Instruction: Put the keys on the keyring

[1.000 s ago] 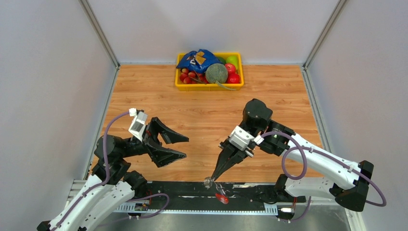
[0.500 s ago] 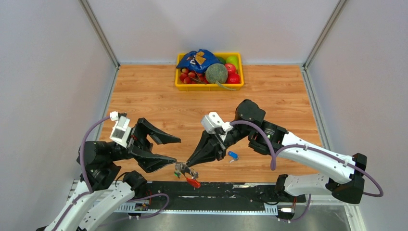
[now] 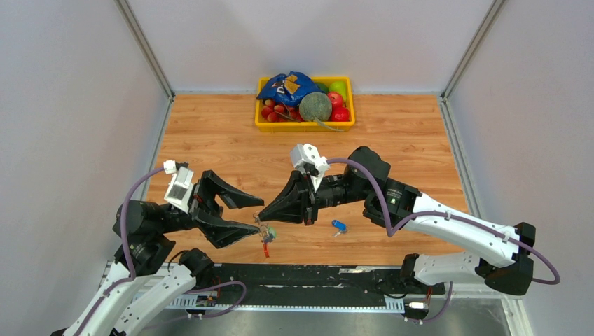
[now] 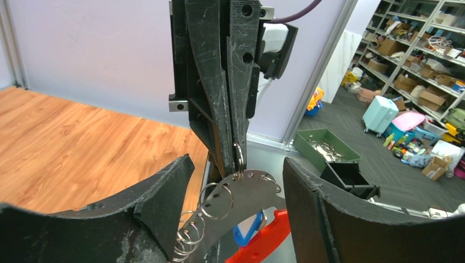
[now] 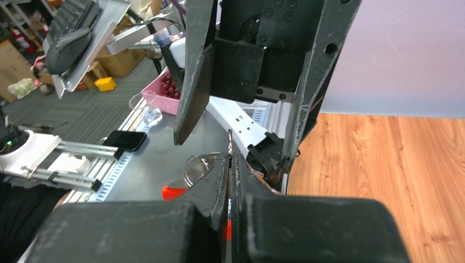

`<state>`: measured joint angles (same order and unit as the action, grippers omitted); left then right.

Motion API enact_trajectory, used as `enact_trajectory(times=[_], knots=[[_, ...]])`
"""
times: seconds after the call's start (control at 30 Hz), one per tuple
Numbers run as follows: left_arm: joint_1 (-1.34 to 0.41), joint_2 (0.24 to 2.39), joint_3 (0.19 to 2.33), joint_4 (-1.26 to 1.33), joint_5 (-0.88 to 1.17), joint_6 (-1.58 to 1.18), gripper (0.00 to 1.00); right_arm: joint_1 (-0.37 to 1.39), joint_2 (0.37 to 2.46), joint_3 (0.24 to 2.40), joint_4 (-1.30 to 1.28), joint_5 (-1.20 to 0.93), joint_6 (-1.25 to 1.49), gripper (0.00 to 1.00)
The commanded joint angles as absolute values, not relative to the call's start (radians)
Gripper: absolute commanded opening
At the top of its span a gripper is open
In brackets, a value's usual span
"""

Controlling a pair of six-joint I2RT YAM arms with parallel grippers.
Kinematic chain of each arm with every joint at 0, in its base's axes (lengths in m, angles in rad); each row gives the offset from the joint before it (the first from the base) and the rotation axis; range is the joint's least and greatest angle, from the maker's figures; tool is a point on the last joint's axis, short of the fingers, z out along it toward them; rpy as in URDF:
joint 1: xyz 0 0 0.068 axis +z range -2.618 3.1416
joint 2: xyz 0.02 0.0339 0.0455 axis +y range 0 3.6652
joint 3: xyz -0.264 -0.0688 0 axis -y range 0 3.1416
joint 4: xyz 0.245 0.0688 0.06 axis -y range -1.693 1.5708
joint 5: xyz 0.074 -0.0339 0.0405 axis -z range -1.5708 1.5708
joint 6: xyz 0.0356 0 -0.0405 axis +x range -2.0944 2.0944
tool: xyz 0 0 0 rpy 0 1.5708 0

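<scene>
My right gripper [image 3: 263, 215] is shut on a wire ring of the keyring [image 3: 267, 236] and holds it in the air over the table's near edge. The bunch hangs between the open fingers of my left gripper [image 3: 255, 216], untouched by them. In the left wrist view the silvery strip [image 4: 249, 197] carries several wire rings, a red clip [image 4: 268, 241] and one blue-headed key [image 4: 248, 227]. The left gripper [image 4: 236, 189] is open around it. In the right wrist view my right gripper [image 5: 230, 161] is shut, with the strip [image 5: 198, 164] beside it. A second blue key [image 3: 339, 226] lies on the table.
A yellow tray [image 3: 301, 128] of fruit-like toys and a blue bag stands at the back middle. A black rail [image 3: 350, 276] runs along the near edge below the keyring. Grey walls close in both sides.
My right gripper carried the keyring leftwards and up from the near rail to between the left gripper's fingers. The loose blue key came into view. The left arm shifted slightly left.
</scene>
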<state>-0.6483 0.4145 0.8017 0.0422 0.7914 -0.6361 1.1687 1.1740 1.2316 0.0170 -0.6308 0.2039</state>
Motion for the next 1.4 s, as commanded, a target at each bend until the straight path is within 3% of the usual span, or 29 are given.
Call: enact_trajectory(times=[0.0, 0.23, 0.83, 1.37], knots=[[-0.652, 0.435, 0.842, 0.04, 0.782, -0.601, 0.68, 1.177, 1.135, 1.269, 0.075, -0.549, 0.228, 0.0], [-0.652, 0.431, 0.85, 0.011, 0.767, -0.585, 0.63, 1.177, 1.109, 1.254, 0.05, -0.549, 0.209, 0.0], [-0.652, 0.43, 0.857, 0.022, 0.745, -0.586, 0.62, 1.177, 1.084, 1.203, 0.013, -0.515, 0.203, 0.0], [-0.652, 0.439, 0.857, 0.038, 0.754, -0.598, 0.52, 1.177, 1.112, 1.213, 0.012, -0.468, 0.175, 0.0]])
